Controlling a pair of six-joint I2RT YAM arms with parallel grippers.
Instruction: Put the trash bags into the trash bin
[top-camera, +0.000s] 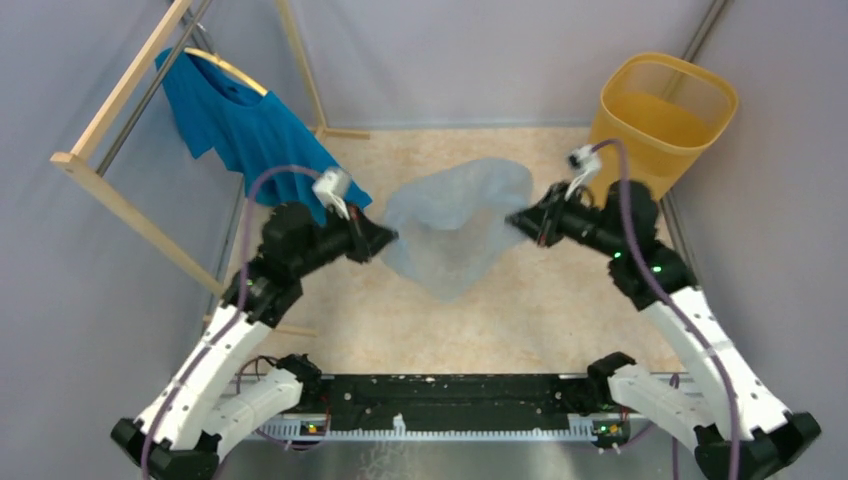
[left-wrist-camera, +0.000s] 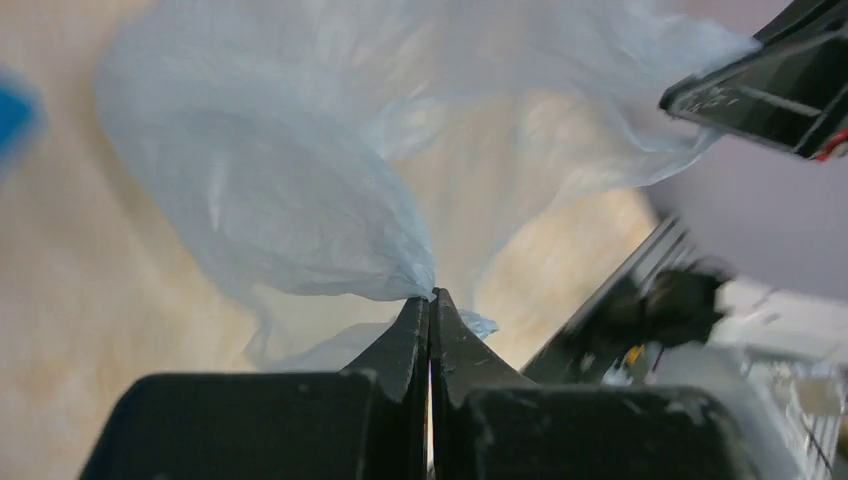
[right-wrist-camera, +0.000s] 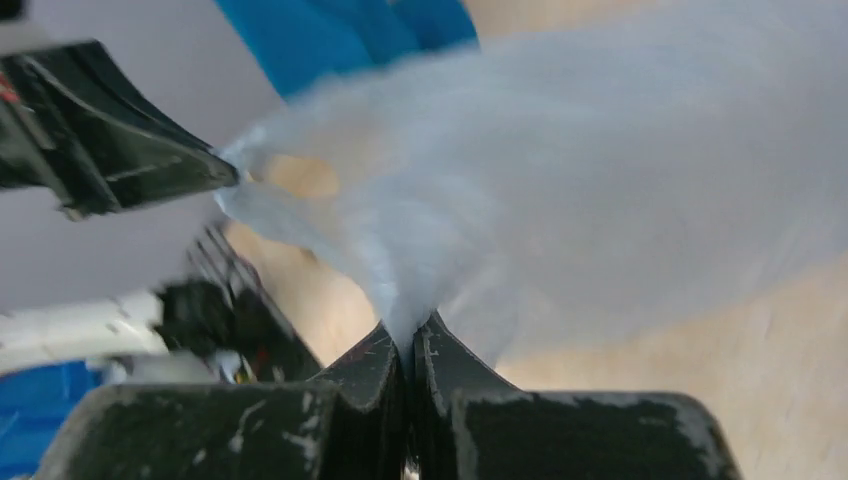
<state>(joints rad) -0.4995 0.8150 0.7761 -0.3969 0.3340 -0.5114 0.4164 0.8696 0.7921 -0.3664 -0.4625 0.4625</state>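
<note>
While spread between them, trash bag (top-camera: 455, 225) clamped in left hand (top-camera: 391, 238) and right hand (top-camera: 513, 220); seemingly airborne

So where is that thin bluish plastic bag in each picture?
Top view: bag at centre, stretched between left fingers and right fingers.
Left wrist: bag fills the upper half.
Right wrist: bag spreads across the upper right.
Shared landmark: blue shirt, upper left from above, top edge in right wrist.
</note>
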